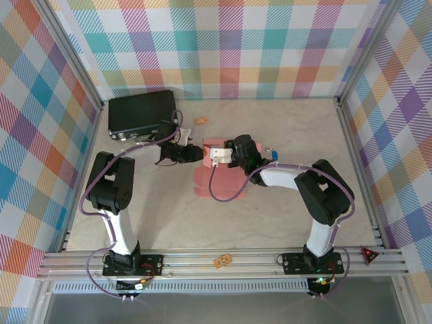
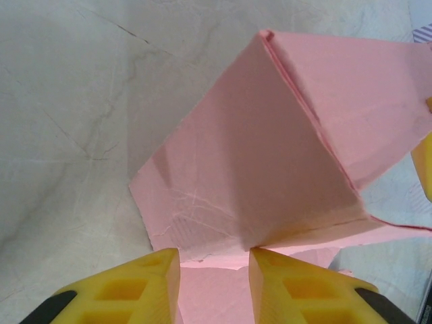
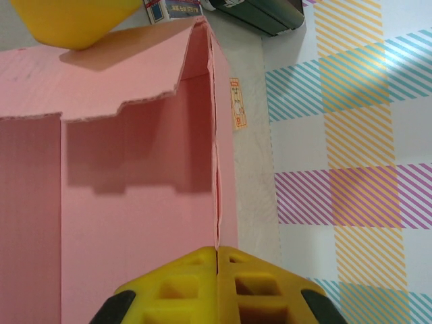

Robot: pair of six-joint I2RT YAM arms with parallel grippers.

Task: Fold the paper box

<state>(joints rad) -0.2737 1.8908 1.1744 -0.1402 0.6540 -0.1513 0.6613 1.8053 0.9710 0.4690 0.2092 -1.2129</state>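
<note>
My left gripper (image 1: pixel 194 154) and right gripper (image 1: pixel 212 156) crowd the paper box (image 1: pixel 216 183); black case (image 1: pixel 138 113) walls the far left; near table (image 1: pixel 270 223) lies open.

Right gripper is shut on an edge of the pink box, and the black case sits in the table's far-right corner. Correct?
Not quite: the black case sits in the far-left corner, as the top view shows. The right gripper is indeed shut on an edge of the pink box.

paper box (image 1: pixel 226 181): 1 | black case (image 1: pixel 140 113): 1 | small tan tags (image 1: pixel 200 121) (image 1: pixel 223 259): 2 | red triangular marker (image 1: pixel 369 254): 1 | grippers: 2, left gripper (image 2: pixel 214 262) and right gripper (image 3: pixel 217 260)
</note>
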